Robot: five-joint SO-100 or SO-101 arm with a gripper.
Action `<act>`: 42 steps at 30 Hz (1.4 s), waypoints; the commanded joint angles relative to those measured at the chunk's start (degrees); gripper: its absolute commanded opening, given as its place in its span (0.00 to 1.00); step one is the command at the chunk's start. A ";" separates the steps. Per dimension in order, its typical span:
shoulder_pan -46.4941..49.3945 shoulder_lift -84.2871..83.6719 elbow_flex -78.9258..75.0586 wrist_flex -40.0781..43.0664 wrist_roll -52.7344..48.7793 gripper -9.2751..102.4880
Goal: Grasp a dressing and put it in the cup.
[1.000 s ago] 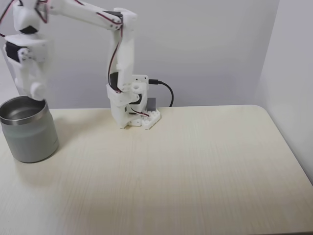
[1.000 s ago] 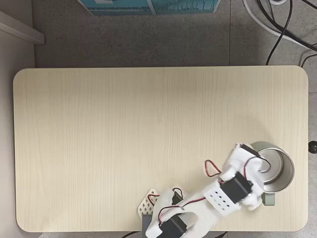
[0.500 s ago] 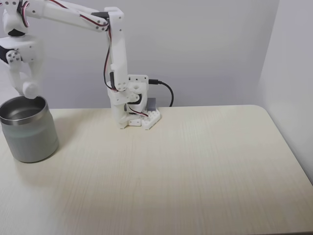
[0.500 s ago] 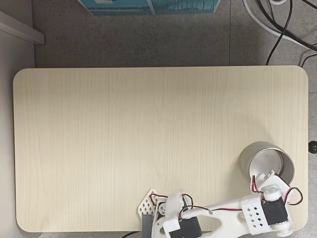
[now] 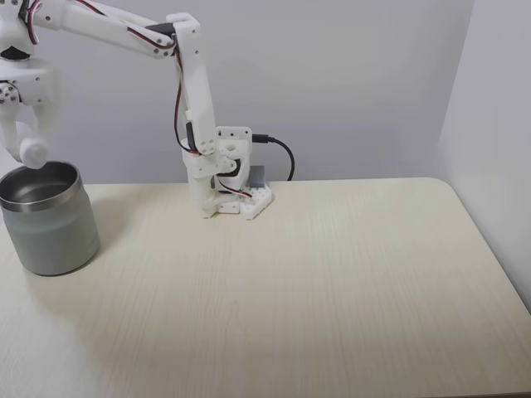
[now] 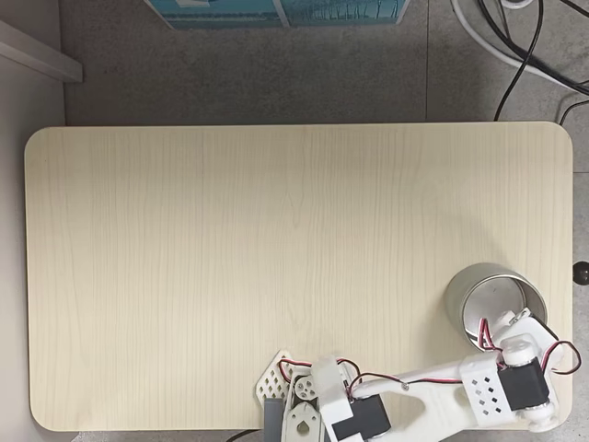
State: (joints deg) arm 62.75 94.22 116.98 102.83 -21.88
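Observation:
The cup (image 5: 50, 222) stands at the table's left end in a fixed view, pale grey-green with a shiny steel rim. From above, the cup (image 6: 471, 293) sits near the table's lower right corner. My white gripper (image 5: 23, 153) hangs just above the cup's back left rim. Its fingers (image 5: 36, 151) are slightly apart, with wall showing between them and the white rolled dressing held at their tips. From above, the gripper (image 6: 512, 319) overlaps the cup's lower right rim. The dressing is above the cup; what shows of the cup's inside is plain metal.
The arm's base (image 5: 226, 178) is fixed at the table's back edge, with a black cable (image 5: 282, 153) behind it. The light wooden tabletop (image 5: 315, 274) stretches bare to the right. On the floor beyond the table are a blue box (image 6: 276, 11) and cables (image 6: 525, 46).
The gripper has swung from above the cup's near rim further across the cup, leftward in the side view and toward the table's lower right corner from above. The cup has stayed put.

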 commanded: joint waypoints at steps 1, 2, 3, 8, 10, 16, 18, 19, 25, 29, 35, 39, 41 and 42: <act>-0.26 -0.44 3.25 2.11 1.23 0.19; -0.26 -0.35 3.78 2.11 1.67 0.22; -0.26 -0.35 4.22 2.11 1.93 0.24; -0.35 -2.11 3.96 2.11 2.29 0.30; -0.44 -2.81 3.96 2.11 2.37 0.30; -0.79 -4.92 2.46 2.11 2.11 0.30; -1.32 -5.36 2.20 2.11 2.20 0.30; -1.58 -5.45 2.20 2.11 2.29 0.30; -3.34 -5.89 1.23 2.11 2.37 0.30; -4.39 -5.36 0.35 2.11 3.34 0.29; -5.27 -5.10 -0.44 1.93 5.54 0.29; -5.54 -5.01 -2.29 1.67 6.50 0.28; -5.63 -4.31 -2.46 1.05 6.59 0.28; -5.63 -3.96 -2.46 0.44 6.68 0.28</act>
State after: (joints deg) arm 57.57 91.05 114.61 102.83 -16.00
